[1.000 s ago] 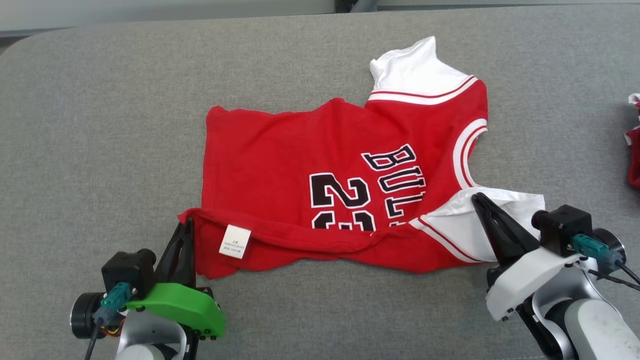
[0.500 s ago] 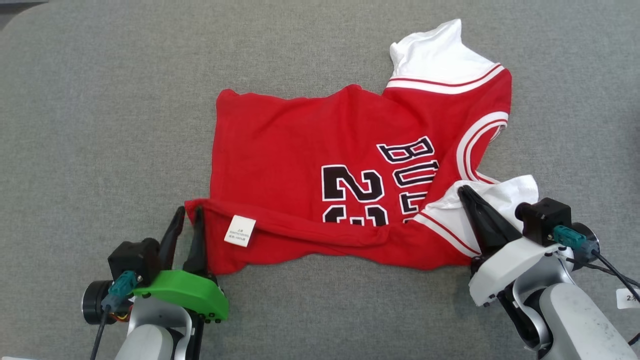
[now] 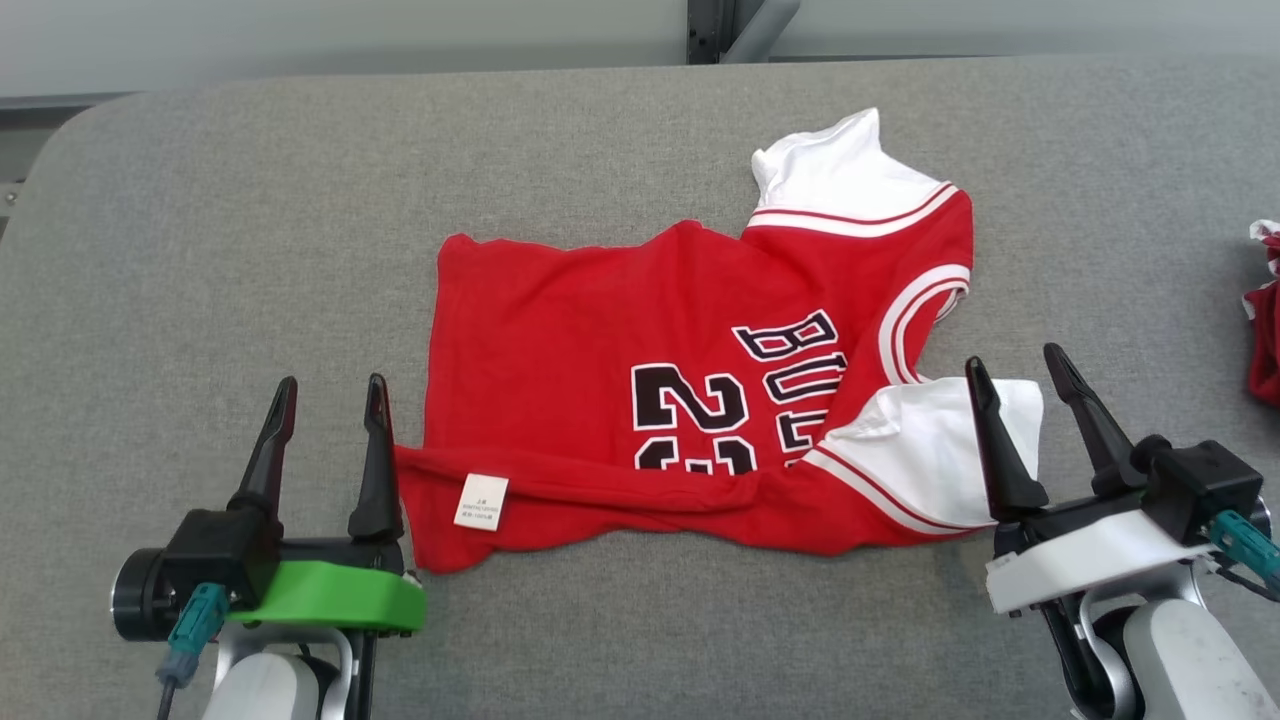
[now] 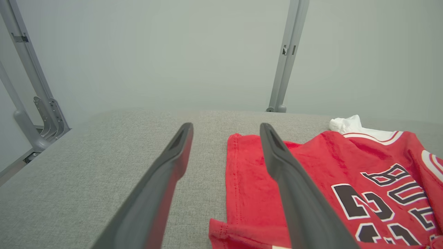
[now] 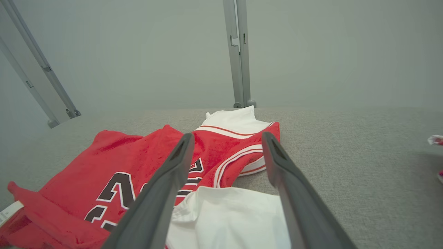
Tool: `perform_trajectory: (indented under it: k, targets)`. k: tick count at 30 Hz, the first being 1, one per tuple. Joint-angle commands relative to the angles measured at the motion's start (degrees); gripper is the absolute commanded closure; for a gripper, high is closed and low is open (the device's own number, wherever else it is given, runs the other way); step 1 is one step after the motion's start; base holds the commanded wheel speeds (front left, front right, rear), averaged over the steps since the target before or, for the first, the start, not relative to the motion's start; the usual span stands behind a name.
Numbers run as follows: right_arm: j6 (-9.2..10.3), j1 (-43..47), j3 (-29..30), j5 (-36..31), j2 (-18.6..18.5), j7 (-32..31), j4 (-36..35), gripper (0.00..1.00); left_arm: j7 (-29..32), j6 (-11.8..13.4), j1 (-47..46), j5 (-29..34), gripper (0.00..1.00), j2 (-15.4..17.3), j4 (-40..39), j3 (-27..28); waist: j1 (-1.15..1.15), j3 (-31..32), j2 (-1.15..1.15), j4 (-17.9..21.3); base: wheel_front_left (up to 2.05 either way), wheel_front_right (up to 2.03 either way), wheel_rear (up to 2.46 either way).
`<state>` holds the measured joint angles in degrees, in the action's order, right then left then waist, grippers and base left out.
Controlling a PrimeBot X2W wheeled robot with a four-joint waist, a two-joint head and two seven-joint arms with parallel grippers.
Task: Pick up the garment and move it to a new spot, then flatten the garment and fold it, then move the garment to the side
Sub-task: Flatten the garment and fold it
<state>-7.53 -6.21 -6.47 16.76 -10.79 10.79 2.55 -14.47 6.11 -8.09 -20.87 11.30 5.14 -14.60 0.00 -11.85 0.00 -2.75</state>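
A red basketball jersey (image 3: pixel 600 350) with white sleeves and black lettering lies spread on the grey table (image 3: pixel 200 250), its near edge folded over so a white label (image 3: pixel 481 501) shows. My left gripper (image 3: pixel 330 390) stands open just left of the jersey's near-left corner, with nothing between its fingers. My right gripper (image 3: pixel 1018 365) is open above the near white sleeve (image 3: pixel 930 450). In the left wrist view the jersey (image 4: pixel 318 183) lies to the right of my open left gripper (image 4: pixel 225 128). The right wrist view shows the white sleeve (image 5: pixel 228 218) below my open right gripper (image 5: pixel 226 138).
Another red and white cloth (image 3: pixel 1266 310) lies at the table's right edge. Grey metal posts (image 5: pixel 238 52) stand behind the table's far edge, before a pale wall. The table's rounded far-left corner (image 3: pixel 70 140) is in the head view.
Both grippers have let go of the jersey, opened wide and lifted off it. The jersey's near edge now rests on the table. The head camera has shifted too.
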Motion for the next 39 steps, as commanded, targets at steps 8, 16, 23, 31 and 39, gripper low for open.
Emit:
perform_trajectory:
  k: [8,16,23,31,39]
  targets:
    - [0.09,6.03,4.06,-1.25,1.61,2.06,-2.55,0.00,-0.66,0.59,5.96,3.05,0.00,0.89,-4.20,2.54,0.00,4.00,0.00,1.44,0.00,0.00,0.00]
    - [0.09,6.93,4.23,-1.10,2.29,2.05,-2.45,0.00,-0.68,0.06,7.83,3.67,0.00,0.53,-4.79,3.05,0.00,4.23,0.00,1.57,0.00,0.00,0.00]
    - [0.09,8.44,4.78,0.56,2.53,0.92,0.34,0.00,2.19,-1.41,8.87,1.72,0.00,-0.36,-0.75,1.16,0.00,3.85,0.00,1.01,0.00,0.00,0.00]
    - [0.08,10.83,4.02,2.44,3.41,1.00,5.98,0.00,3.96,-3.27,9.71,-2.24,0.00,-2.91,6.50,-0.04,0.00,1.25,0.00,0.75,0.00,0.00,0.00]
    - [0.09,5.14,3.86,3.81,2.13,2.22,14.39,0.00,4.79,-6.01,5.15,-6.40,0.00,-4.46,15.68,0.27,0.00,-1.67,0.00,0.30,0.00,0.00,0.00]
